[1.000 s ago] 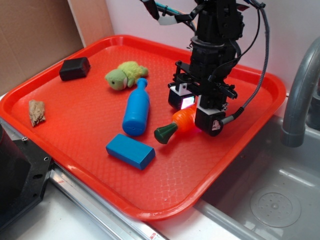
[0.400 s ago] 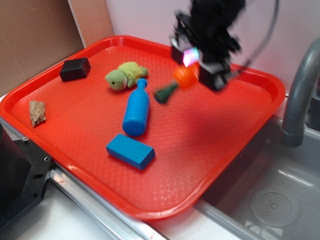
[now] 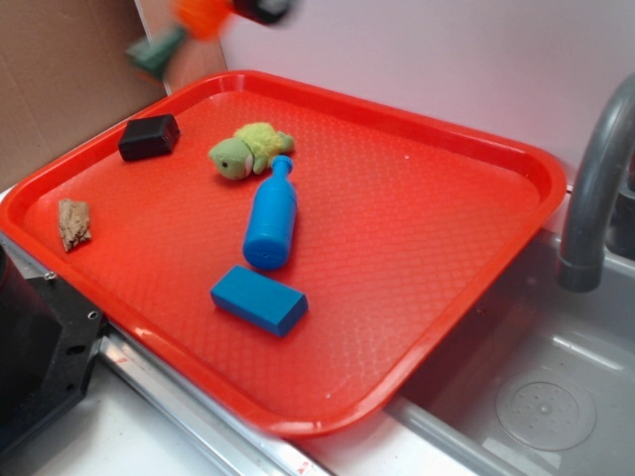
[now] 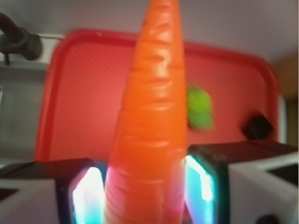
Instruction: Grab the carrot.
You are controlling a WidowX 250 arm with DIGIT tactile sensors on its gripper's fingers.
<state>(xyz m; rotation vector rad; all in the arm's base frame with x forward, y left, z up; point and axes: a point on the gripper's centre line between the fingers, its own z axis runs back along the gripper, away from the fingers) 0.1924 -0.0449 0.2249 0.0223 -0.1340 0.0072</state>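
Note:
The carrot (image 4: 152,126), ridged and orange, fills the middle of the wrist view, clamped between the two glowing pads of my gripper (image 4: 145,191). In the exterior view the carrot (image 3: 198,15) is a blurred orange shape with its dark green top (image 3: 154,52) hanging at the upper left, high above the tray's far left corner. Only a dark bit of the gripper (image 3: 260,10) shows at the frame's top edge; the arm is out of view.
On the red tray (image 3: 476,198) lie a blue bottle (image 3: 271,216), a blue block (image 3: 258,299), a green plush toy (image 3: 248,149), a black box (image 3: 149,137) and a tan scrap (image 3: 72,222). A sink and grey faucet (image 3: 595,188) stand at the right, cardboard at the back left.
The gripper has lifted the carrot off the tray and carried it up and to the left, from the tray's right middle to above its far left corner.

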